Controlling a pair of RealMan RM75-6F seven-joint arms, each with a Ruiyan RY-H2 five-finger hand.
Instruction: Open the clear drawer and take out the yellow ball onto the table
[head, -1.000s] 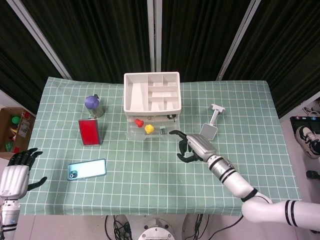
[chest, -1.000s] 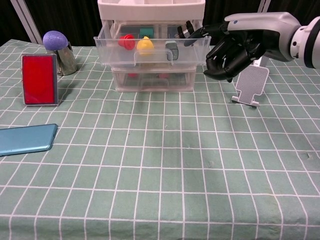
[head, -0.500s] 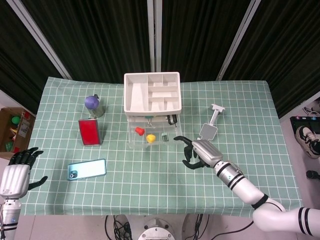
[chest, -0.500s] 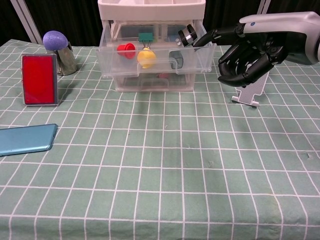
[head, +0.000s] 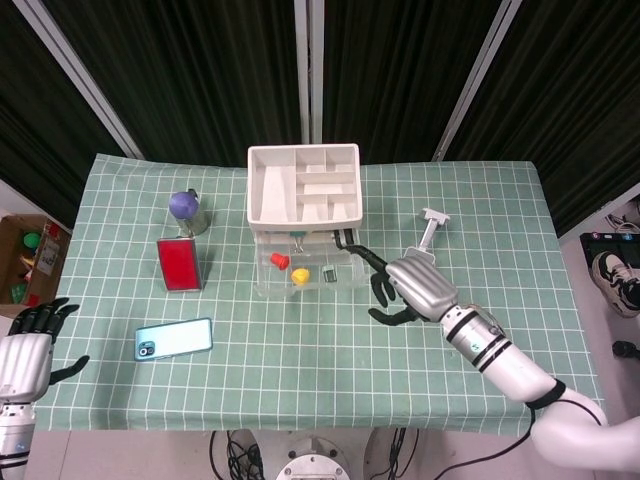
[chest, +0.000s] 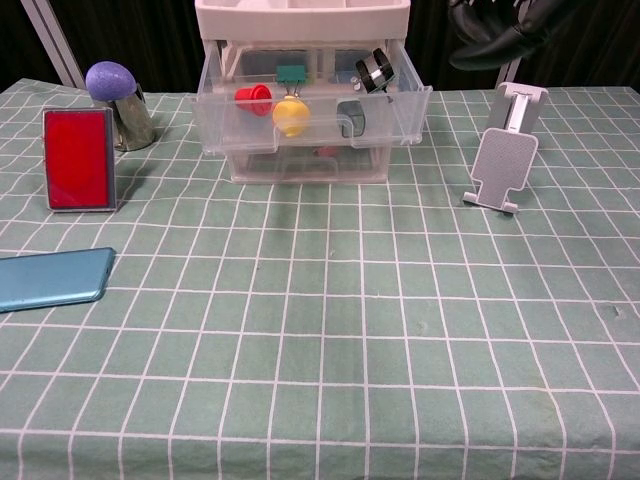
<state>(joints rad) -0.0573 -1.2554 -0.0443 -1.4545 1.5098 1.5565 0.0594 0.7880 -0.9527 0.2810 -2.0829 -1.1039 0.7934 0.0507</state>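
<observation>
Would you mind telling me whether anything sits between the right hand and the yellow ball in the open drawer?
Nothing blocks it from above: the clear drawer is pulled out and open-topped. Within it, a dark grey object lies between the yellow ball and the right hand, which hovers open at the drawer's right.

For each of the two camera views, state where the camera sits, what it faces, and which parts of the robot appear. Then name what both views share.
Head view: high above, looking down on the table; shows the left hand and the right hand with its arm.
Chest view: low, at the table's near edge, facing the clear drawer; shows only the right hand's fingers at the top edge.
Shared: drawer, yellow ball, red card, phone.
</observation>
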